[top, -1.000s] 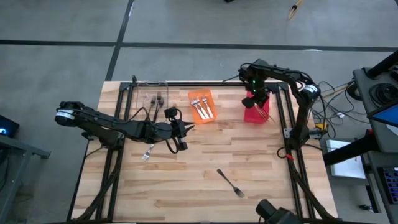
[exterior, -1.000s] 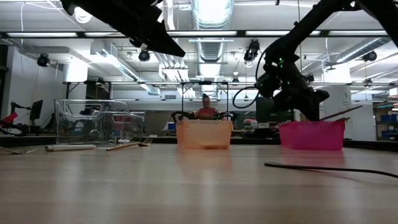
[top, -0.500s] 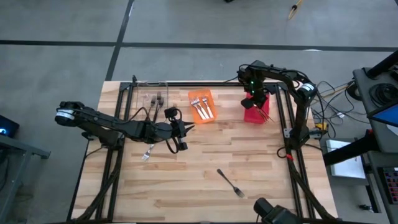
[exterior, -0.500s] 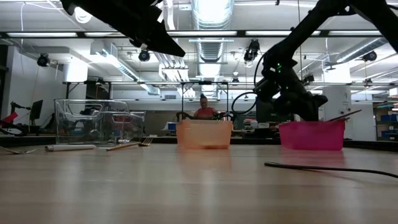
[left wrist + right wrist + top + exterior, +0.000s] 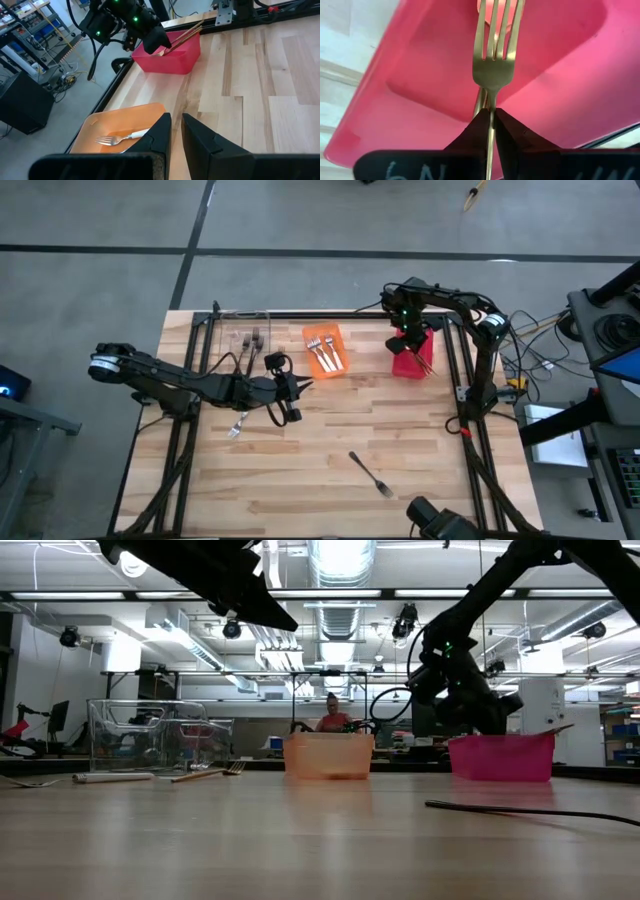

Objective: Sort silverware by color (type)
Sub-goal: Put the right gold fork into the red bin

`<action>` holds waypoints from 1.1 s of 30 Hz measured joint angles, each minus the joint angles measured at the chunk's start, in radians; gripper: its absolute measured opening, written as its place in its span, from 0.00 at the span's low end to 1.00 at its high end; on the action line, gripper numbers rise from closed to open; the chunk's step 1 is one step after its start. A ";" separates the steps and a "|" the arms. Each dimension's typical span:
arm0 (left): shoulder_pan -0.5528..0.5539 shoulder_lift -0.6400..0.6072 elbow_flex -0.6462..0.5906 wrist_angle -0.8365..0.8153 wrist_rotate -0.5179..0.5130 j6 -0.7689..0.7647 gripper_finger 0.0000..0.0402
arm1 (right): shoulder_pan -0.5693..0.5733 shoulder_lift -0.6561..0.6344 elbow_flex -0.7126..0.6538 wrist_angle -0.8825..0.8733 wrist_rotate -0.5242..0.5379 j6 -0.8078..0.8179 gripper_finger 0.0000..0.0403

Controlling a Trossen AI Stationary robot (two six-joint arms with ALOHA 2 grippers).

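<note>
My right gripper (image 5: 408, 332) hangs over the red bin (image 5: 412, 360), shut on a gold fork (image 5: 493, 60) whose tines point down into the bin. More gold forks (image 5: 184, 35) lean on the bin's rim. The orange bin (image 5: 323, 350) holds white-handled forks (image 5: 120, 138), and the clear bin (image 5: 248, 340) holds dark ones. One dark fork (image 5: 372, 473) lies flat on the table near the front, and another fork (image 5: 237, 426) lies at the left. My left gripper (image 5: 290, 394) hovers shut and empty above the table's middle left. My right gripper pinches the gold fork's neck (image 5: 491, 102), just behind the tines, between its two fingers (image 5: 481, 131). The fingers point steeply down and lie across the fork. The tines reach out beside the fingertips into the red bin. Whether they touch its floor, I cannot tell.
Loose forks (image 5: 205, 774) lie on the table in front of the clear bin (image 5: 150, 735). Black frame rails (image 5: 190, 350) run along both table sides. A person (image 5: 330, 720) sits in the room beyond the table. Bare wood (image 5: 330, 430) spreads across the table's middle.
My right gripper has sunk slightly toward the red bin with the gold fork still held.
</note>
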 joint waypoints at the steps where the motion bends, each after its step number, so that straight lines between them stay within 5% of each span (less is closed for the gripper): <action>1: 0.000 0.000 0.000 0.000 0.000 0.000 0.07 | 0.000 0.000 0.000 0.005 0.000 0.000 0.03; 33: 0.000 0.000 0.000 0.000 0.000 0.005 0.07 | 0.000 0.000 0.000 0.084 0.001 -0.009 0.03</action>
